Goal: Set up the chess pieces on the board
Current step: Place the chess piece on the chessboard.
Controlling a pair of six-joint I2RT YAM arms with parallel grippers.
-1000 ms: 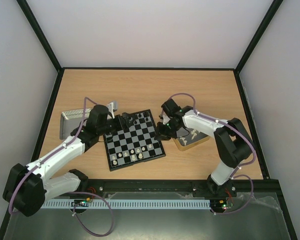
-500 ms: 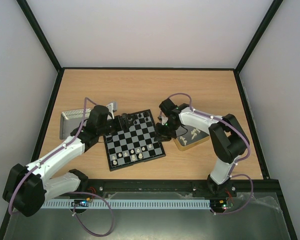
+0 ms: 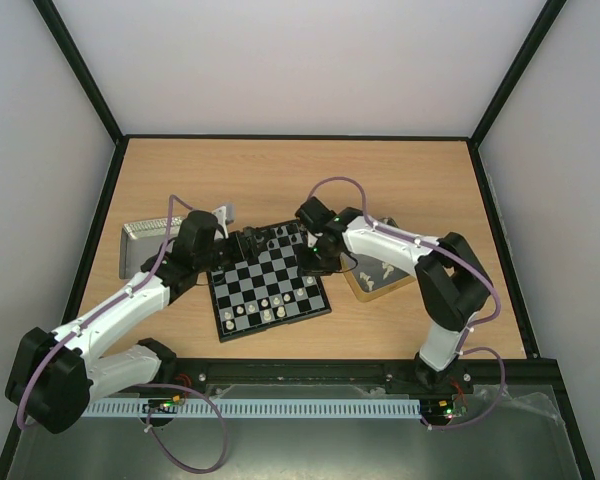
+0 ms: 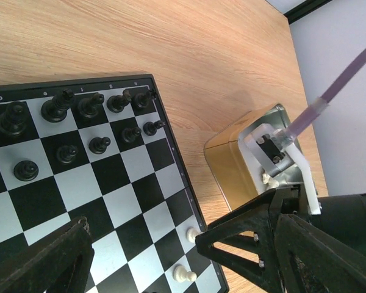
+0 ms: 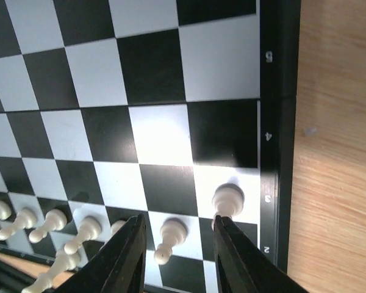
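Right tool (image 5: 178,244) swung from gold tray (image 3: 365,292) to the board (image 5: 152,67) edge. I read its jaws parted, empty above the board. Left tool (image 4: 146,256) gapes empty beside black pieces (image 4: 79,107).

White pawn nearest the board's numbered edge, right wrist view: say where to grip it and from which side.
I'd pinch the white pawn just under its round head, coming straight down: it stands upright, and its row neighbour leaves room on either side.
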